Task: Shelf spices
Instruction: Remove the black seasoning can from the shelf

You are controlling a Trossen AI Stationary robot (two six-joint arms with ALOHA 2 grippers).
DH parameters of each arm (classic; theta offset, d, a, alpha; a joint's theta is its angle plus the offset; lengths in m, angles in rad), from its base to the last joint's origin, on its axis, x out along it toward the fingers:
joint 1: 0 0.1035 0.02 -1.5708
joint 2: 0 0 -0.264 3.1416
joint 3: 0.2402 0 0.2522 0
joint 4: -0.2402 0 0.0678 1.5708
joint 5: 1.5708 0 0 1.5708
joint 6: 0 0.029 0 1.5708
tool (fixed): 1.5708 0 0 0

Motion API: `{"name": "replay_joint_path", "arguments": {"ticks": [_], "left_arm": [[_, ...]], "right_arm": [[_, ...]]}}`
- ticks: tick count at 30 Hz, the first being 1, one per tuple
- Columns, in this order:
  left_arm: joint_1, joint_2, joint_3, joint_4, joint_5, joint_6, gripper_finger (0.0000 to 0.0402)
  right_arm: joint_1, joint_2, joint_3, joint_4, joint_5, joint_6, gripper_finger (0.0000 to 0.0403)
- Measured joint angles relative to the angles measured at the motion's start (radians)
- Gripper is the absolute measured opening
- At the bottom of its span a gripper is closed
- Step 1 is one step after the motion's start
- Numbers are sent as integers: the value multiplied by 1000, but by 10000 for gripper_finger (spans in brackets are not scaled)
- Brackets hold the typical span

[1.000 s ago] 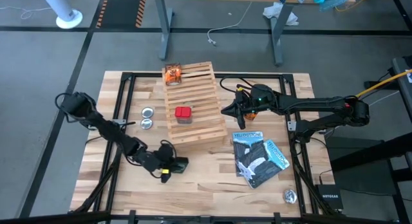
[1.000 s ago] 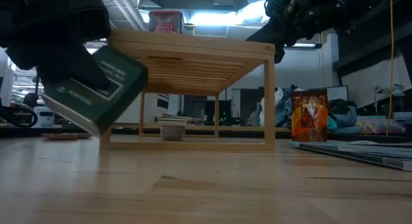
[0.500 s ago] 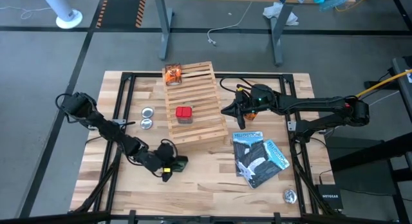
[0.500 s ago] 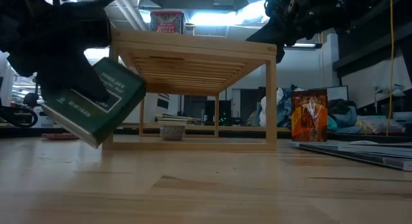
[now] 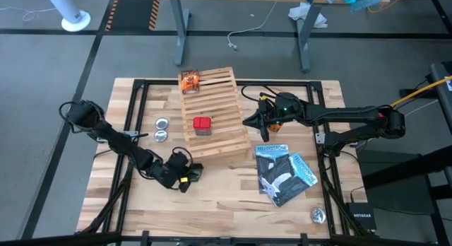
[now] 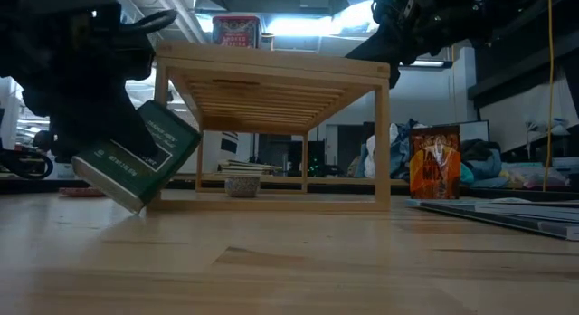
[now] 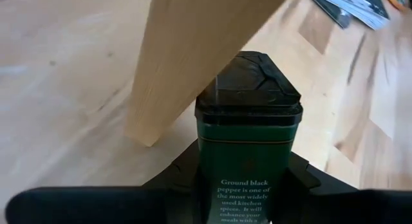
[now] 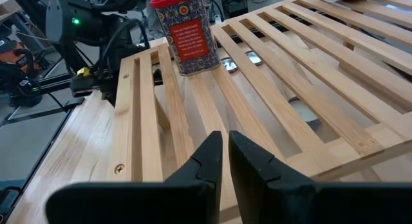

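My left gripper [image 5: 182,178] is shut on a dark green tin of ground black pepper [image 7: 248,140], low over the table just before the shelf's near left leg [image 7: 187,56]; the tin also shows in the low view [image 6: 137,167]. The light wooden slatted shelf [image 5: 212,112] stands mid-table on its legs. A red box [image 5: 201,125] stands on its slats. An orange-brown packet [image 5: 189,81] stands upright at its far left corner. My right gripper [image 8: 224,161] is shut and empty, above the shelf's right edge. My left gripper pinches the tin's two opposite side walls [image 7: 205,161] between its two fingers [image 7: 172,180], toward the end away from the lid. The lid end [image 7: 248,82] points forward at the shelf leg. The tin is tilted; whether its lower corner [image 6: 134,206] touches the table, I cannot tell.
Two round silver tins [image 5: 162,129] lie left of the shelf. Two blue-and-black booklets [image 5: 282,172] lie right of the shelf's near end, and another small silver tin [image 5: 318,215] lies near the table's near right corner. Bare tabletop [image 5: 226,196] lies along the near edge.
My left gripper has moved with the green tin toward the table's far edge and the shelf's near left leg, and down. The tin stays tilted in the hold.
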Motion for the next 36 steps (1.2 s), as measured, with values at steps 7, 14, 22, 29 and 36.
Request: {"name": "replay_joint_path", "arguments": {"ticks": [7,14,22,29,36], "left_arm": [[-2,-21,0,-81,-43,-77,101],[-2,-22,1,-128,-60,-145,101],[-17,-60,-1,-261,-87,-256,101],[-71,-78,-4,-239,-83,-310,101],[-136,-75,3,-141,-58,-302,101]], "right_arm": [[0,0,0,-1,0,0,33],[0,0,0,0,0,0,33],[0,0,0,0,0,0,33],[0,0,0,0,0,0,33],[0,0,0,0,0,0,33]]}}
